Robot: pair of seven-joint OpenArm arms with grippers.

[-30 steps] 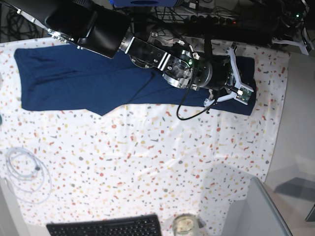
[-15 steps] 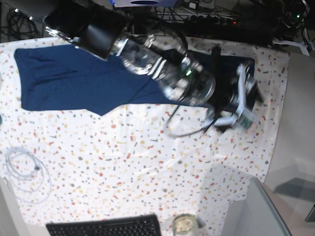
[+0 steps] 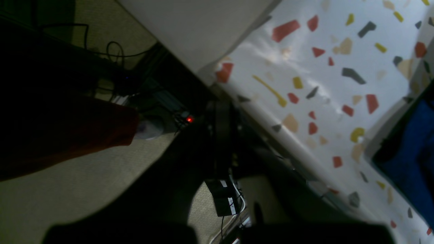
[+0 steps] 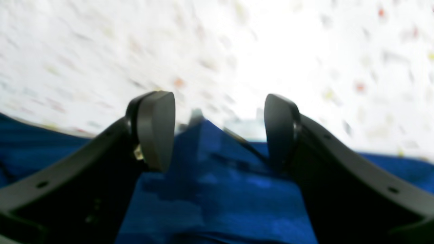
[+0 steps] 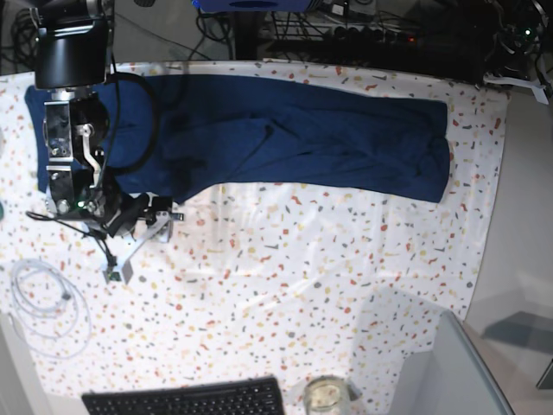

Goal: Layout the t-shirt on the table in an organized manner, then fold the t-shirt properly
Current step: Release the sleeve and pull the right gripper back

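The t-shirt [image 5: 259,138] lay as a long band across the far part of the worktop [image 5: 285,277], its long axis running from one side of the base view to the other, reaching from the far-left corner region almost to the right edge of the speckled cloth. The right pincer [image 5: 143,238] hung over the left end of that band, at its near edge, with the arm coming down across the navy cloth from the far side. In the right wrist view its two dark fingers [image 4: 156,128] stood spread, nothing between them, and a raised peak of the blue fabric [image 4: 206,135] sat in the gap just ahead of the tips, with the pale worktop beyond; that view was blurred, so whether the tips touched the cloth could not be told. The garment thus lay directly under and behind this pincer, and the near hem at that end seemed the nearest thing to take. The left pincer showed in the far-right corner of the base view; its wrist camera looked along the worktop's edge and caught only a dark blue patch [image 3: 413,149] at the side of the frame. It was taken to be clenched and empty, parked off the cloth, so the right arm was judged the nearer one for the next grasp
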